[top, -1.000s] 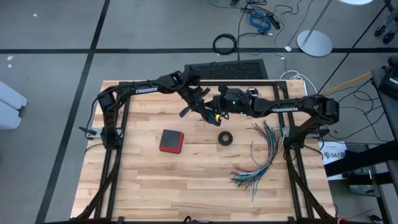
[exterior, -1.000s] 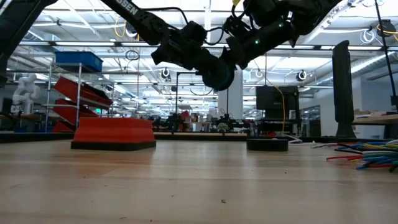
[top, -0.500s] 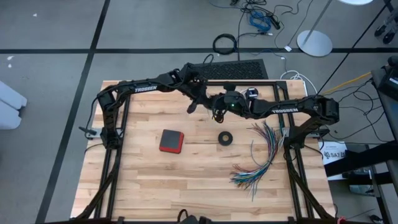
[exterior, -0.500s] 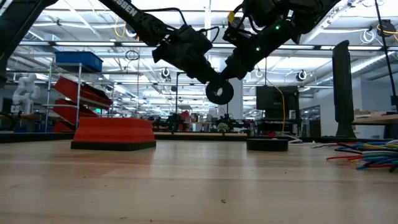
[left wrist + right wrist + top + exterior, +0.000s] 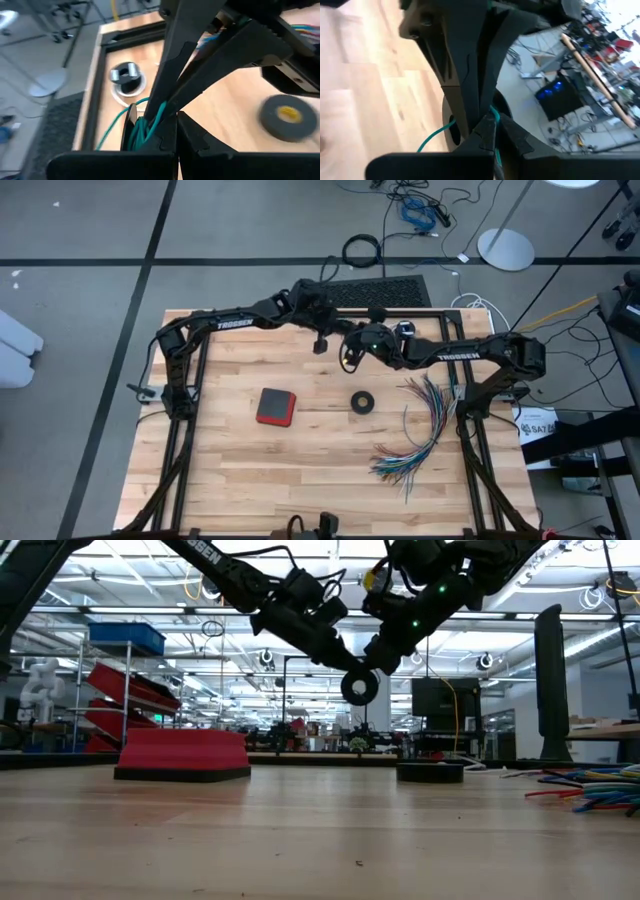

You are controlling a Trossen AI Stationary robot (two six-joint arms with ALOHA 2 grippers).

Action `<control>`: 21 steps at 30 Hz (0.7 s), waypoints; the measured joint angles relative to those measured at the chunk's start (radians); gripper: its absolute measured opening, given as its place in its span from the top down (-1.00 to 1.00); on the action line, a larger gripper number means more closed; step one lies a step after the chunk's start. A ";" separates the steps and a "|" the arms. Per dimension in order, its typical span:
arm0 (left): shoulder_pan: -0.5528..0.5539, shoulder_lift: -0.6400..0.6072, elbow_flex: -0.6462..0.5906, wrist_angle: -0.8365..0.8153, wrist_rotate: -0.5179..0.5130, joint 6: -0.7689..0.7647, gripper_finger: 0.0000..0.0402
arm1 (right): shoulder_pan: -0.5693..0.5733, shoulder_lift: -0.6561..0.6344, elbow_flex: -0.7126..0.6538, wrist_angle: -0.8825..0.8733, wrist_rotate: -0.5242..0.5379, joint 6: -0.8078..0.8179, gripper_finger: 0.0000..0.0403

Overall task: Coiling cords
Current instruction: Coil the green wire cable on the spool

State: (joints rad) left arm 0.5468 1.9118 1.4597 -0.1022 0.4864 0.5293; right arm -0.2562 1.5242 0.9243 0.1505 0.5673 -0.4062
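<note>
High view showed my left tool (image 5: 321,340) had swung back since before; both tools clamped the teal-green cord (image 5: 145,127), my right tool (image 5: 346,356) just beside.

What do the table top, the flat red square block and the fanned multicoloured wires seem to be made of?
Table top: wood, pale butcher-block strips with visible grain, matte. Flat red square block: probably plastic or rubber, dark grey top and red sides over a dark base; uncertain. Fanned multicoloured wires: thin flexible strands, apparently plastic-insulated, given their bright solid colours.
</note>
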 joint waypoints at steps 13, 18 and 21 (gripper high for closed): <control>-0.025 0.000 -0.001 0.116 -0.169 0.097 1.00 | -0.040 -0.002 0.001 0.008 0.063 0.103 1.00; -0.031 0.002 -0.002 0.151 -0.192 0.138 1.00 | -0.057 -0.004 0.001 0.002 0.064 0.151 1.00; -0.030 0.002 -0.002 0.167 -0.192 0.161 1.00 | -0.065 -0.015 0.001 -0.003 0.059 0.159 1.00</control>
State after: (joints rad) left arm 0.5171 1.9137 1.4578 0.0645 0.2948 0.6903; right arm -0.3216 1.5094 0.9257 0.1476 0.6261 -0.2474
